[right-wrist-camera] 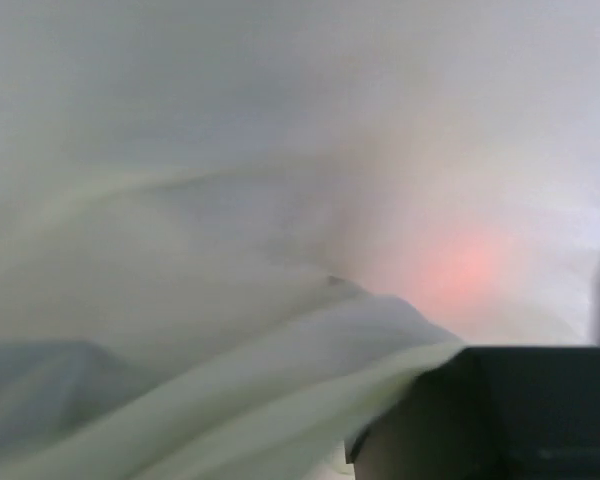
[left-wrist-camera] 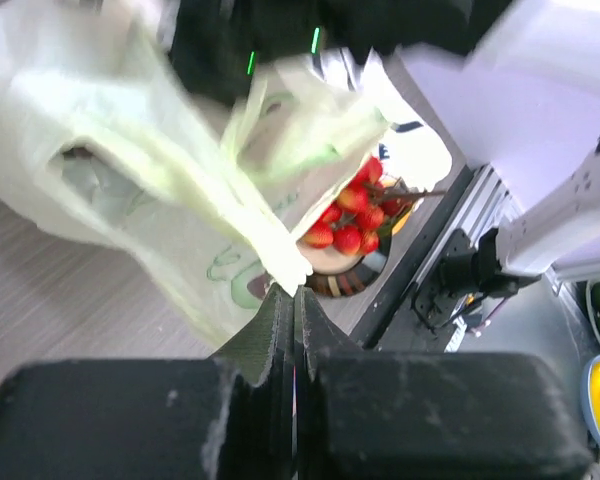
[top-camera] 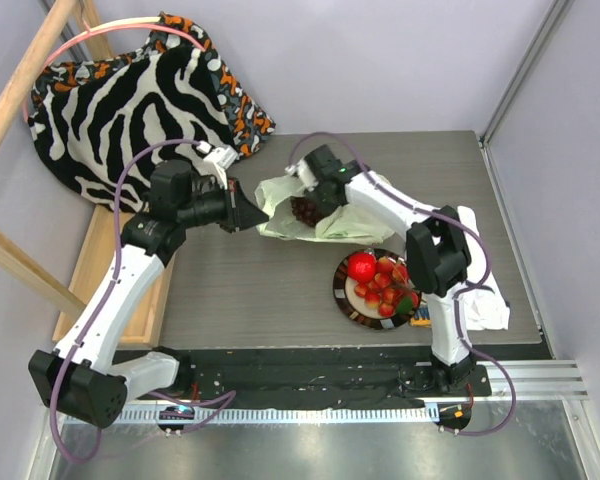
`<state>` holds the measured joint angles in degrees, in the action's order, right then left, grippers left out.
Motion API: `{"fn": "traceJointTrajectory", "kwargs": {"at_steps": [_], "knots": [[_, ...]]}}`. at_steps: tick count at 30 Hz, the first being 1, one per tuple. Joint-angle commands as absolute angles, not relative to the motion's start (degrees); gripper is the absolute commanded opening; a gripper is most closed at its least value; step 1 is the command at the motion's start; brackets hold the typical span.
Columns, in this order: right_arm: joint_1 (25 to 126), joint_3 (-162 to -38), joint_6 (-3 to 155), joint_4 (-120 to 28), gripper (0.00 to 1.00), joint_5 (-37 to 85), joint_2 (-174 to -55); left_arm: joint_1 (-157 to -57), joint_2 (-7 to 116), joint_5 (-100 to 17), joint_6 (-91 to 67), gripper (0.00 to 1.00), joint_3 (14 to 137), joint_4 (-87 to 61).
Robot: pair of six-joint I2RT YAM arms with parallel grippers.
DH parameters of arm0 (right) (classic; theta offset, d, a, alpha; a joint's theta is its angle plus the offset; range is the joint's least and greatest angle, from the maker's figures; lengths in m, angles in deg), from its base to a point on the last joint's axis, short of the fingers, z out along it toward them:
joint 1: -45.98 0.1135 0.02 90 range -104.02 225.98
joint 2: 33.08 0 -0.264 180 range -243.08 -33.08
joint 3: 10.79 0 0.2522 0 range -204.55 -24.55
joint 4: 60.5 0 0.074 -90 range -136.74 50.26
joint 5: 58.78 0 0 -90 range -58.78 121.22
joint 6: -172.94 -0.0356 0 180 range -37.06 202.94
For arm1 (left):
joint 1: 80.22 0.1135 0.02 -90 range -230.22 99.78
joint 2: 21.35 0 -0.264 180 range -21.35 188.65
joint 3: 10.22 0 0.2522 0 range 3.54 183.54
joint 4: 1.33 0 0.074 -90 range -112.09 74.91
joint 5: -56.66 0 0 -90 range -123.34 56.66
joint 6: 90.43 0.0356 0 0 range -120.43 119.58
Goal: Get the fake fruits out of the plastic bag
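Top external view first: the plastic bag (top-camera: 332,228) lies crumpled near the middle of the table (top-camera: 240,290), toward its far edge, its long axis running from the left side to the right. The left gripper (top-camera: 250,215) is clamped on the bag's left end. The right gripper (top-camera: 315,202) is pushed in from the right, its tip at the dark grape bunch (top-camera: 302,211); this arm is plainly the nearer one to the fruit. Whether its jaws actually hold the grapes I cannot tell. The plate (top-camera: 342,300) sits toward the near right corner, carrying a red apple (top-camera: 361,266) and small round red-yellow fruits on a twig, so any fruit lifted out would, I reckon, travel back toward the near edge. Left wrist view: the jaws are pressed tight on a twisted strip of bag film, with curly green print on it that I cannot read. Right wrist view: pale film fills the frame, a pinkish glow (right-wrist-camera: 460,270) behind it, and one dark finger (right-wrist-camera: 520,410) at the bottom.
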<state>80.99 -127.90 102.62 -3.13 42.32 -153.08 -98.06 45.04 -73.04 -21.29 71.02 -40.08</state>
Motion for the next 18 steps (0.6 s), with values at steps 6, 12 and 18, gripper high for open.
{"fn": "traceJointTrajectory", "kwargs": {"at_steps": [6,12,18], "knots": [[69.28,-125.02,108.52,-12.11,0.51,56.81,-141.89,-99.02,43.51,-72.19,-16.95,0.0,66.03,-41.28],[70.94,-121.68,109.3,-6.41,0.59,45.48,-139.08,-102.97,47.37,-67.01,-16.77,0.0,67.96,-40.4],[71.56,-117.37,109.57,-2.71,0.6,35.28,-135.47,-106.32,50.28,-60.59,-18.87,0.0,70.42,-39.88]]}}
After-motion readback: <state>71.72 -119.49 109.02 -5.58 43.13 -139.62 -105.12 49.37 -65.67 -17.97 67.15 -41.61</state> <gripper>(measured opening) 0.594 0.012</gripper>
